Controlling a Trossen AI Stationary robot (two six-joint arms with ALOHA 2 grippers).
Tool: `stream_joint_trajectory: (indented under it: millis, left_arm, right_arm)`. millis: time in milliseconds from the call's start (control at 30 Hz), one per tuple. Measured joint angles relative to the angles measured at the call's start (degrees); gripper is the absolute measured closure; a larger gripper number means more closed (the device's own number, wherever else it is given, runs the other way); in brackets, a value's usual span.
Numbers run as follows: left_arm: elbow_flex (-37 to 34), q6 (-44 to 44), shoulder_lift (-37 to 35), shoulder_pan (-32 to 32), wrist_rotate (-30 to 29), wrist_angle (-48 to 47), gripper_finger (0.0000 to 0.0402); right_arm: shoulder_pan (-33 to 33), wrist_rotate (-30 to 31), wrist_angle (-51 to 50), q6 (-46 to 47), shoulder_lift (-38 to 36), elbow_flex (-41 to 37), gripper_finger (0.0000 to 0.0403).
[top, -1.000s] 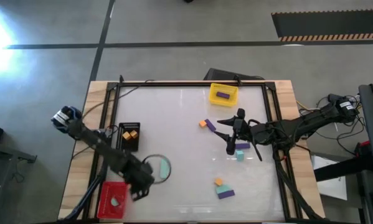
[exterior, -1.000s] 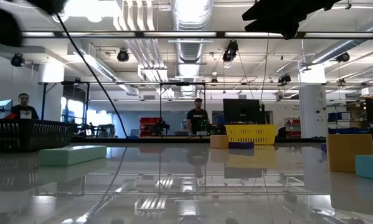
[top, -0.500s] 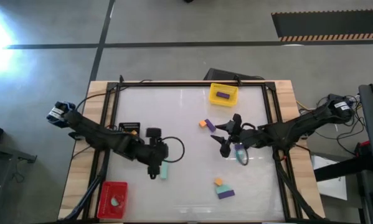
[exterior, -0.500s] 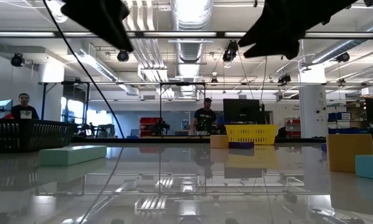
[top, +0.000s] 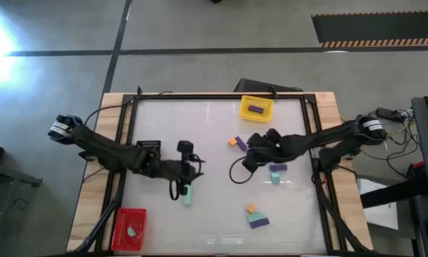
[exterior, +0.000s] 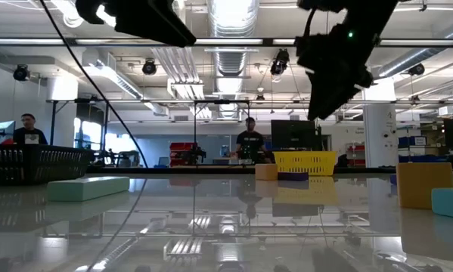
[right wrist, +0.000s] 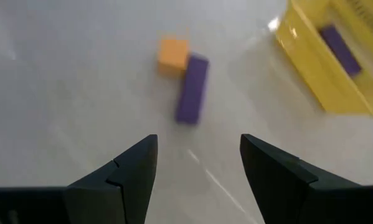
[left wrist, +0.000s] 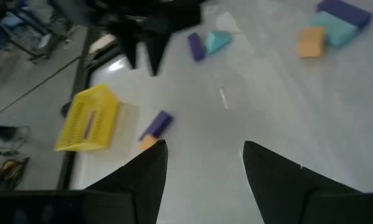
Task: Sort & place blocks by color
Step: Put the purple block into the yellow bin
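Both grippers hover open over the white table and hold nothing. My left gripper (top: 190,163) (left wrist: 202,163) is near the table's middle, just far of a mint-teal bar (top: 188,194) (exterior: 88,187) that lies flat. My right gripper (top: 249,158) (right wrist: 195,158) stands right of an orange cube (right wrist: 173,55) and a purple bar (right wrist: 191,89) (top: 240,144) that lie touching. A mint and purple pair (top: 276,171) lies beside the right arm. A third cluster (top: 255,216) sits toward the near edge. One purple bar (top: 255,109) lies in the yellow tray (top: 244,114).
The red tray (top: 121,220) sits at the near left corner with a pale piece inside. The black tray (top: 149,145) is mostly hidden under the left arm. Cables loop beside both grippers. A dark frame (top: 221,96) borders the table. Bare surface lies between the two grippers.
My left gripper has swung from beside the red tray toward the far edge and the table's middle, passing over the mint-teal bar, which stayed put. My right gripper has shifted a little toward the left edge, nearer the orange cube and purple bar, and turned. No block has moved.
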Motion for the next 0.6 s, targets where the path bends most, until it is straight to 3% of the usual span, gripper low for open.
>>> stream_joint_trajectory:
  millis: [233,400,600]
  left_arm:
    - [-2.0,-0.5,-4.8,3.3,-0.4,0.5,0.0208]
    - [-4.3,-0.4,-7.0,3.7,-0.5,2.4,0.0208]
    - [-5.5,-0.5,-8.8,3.7,-5.4,1.9,0.0207]
  right_arm:
    - [-4.5,-6.7,-0.5,-0.4,4.3,0.1,0.0184]
    - [-8.2,-7.1,-0.4,-1.8,6.4,-0.2,0.0184]
    - [-12.2,-10.0,5.0,-5.9,7.8,-0.2,0.0184]
